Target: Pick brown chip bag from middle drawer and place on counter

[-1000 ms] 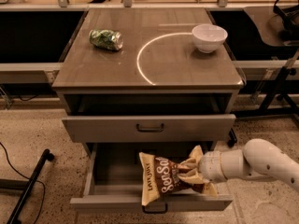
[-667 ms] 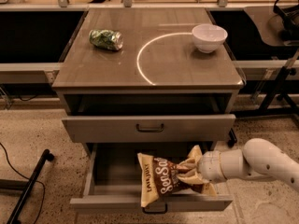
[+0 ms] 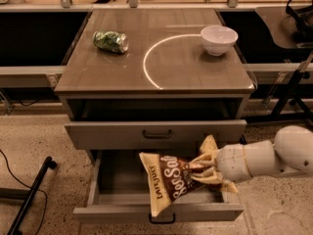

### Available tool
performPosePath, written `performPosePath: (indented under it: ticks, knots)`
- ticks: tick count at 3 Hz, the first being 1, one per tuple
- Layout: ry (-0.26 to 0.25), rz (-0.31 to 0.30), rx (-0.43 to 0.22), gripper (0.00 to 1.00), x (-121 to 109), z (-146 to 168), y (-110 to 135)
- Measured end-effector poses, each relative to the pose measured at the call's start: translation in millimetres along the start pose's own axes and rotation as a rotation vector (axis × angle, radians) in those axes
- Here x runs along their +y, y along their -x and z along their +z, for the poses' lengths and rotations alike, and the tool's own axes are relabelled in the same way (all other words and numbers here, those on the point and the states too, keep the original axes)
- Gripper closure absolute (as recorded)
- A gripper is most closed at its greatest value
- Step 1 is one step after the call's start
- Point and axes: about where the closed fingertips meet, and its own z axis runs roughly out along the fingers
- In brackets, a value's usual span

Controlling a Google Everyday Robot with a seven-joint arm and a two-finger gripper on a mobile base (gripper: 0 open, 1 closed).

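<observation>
The brown chip bag (image 3: 168,181), dark brown with cream ends and cream lettering, hangs tilted over the open middle drawer (image 3: 122,213), its lower left corner past the drawer's front panel. My gripper (image 3: 204,172) comes in from the right on a white arm and is shut on the bag's right end. It holds the bag just above the drawer's inside. The counter (image 3: 171,72), with its pale arc line, lies above and behind.
A small green shiny can (image 3: 111,41) lies at the counter's back left. A white bowl (image 3: 219,39) stands at the back right. The drawer with the taller front panel (image 3: 107,133) sits slightly pulled out just above the bag. A black stand leg (image 3: 29,199) lies on the floor at left.
The gripper and the bag have risen slightly over the middle drawer. Nothing else has moved.
</observation>
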Motion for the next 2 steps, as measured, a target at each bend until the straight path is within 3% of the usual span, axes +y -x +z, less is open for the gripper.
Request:
performPosePath:
  ticks: [1, 2]
  knots:
    - [-0.018, -0.074, 0.008, 1.00, -17, -28, 36]
    - [-0.078, -0.154, 0.058, 1.00, -46, -65, 79]
